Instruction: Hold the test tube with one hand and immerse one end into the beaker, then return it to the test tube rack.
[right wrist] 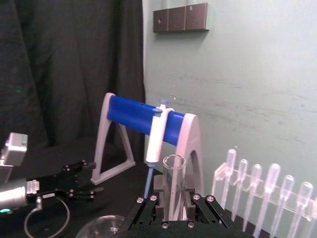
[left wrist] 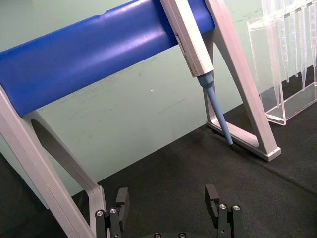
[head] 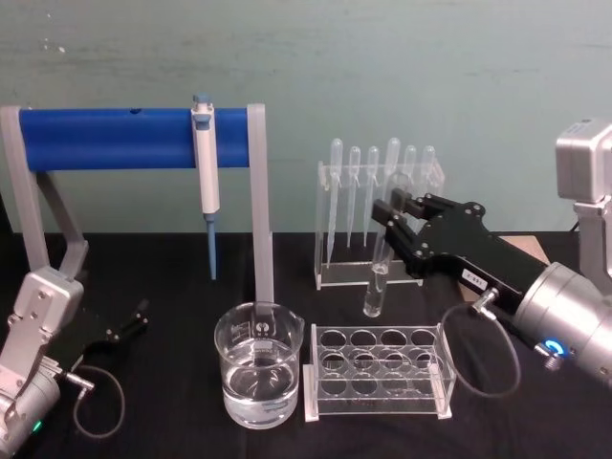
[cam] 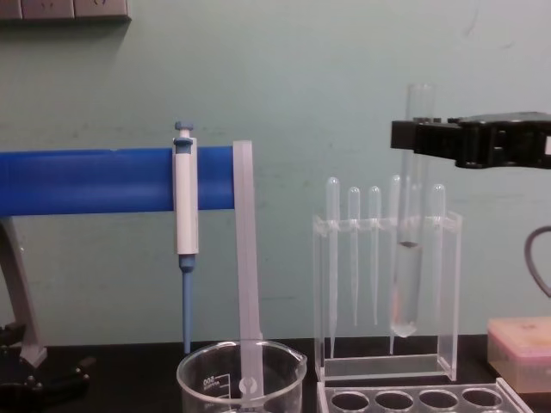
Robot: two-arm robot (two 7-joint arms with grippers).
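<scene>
Two glass-clear things stand nearest the table's (head: 172, 435) front edge: the beaker (head: 260, 375), around the middle and holding clear liquid in its lower part, and just beside it on the right the test tube rack (head: 378, 375), a flat acrylic block with round holes. Toward the front left corner the left gripper (head: 129, 323) rests low over the black cloth, its fingers spread apart and holding nothing. Just behind the rack, the right gripper (head: 390, 212) reaches in from the right edge and is clenched on the test tube (head: 375, 287), gripping it near its upper part. The tube hangs nearly upright, open end up, its rounded bottom clear of the cloth, between the rack and the pipette stand (head: 330, 273) behind it. That stand carries a row of slim bulb-topped pipettes (head: 354, 191). To the left, toward the back edge, a grey frame with a blue bar (head: 105, 139) holds a white and blue micropipette (head: 205, 163) hanging tip down, before a pale green wall (head: 430, 67)
</scene>
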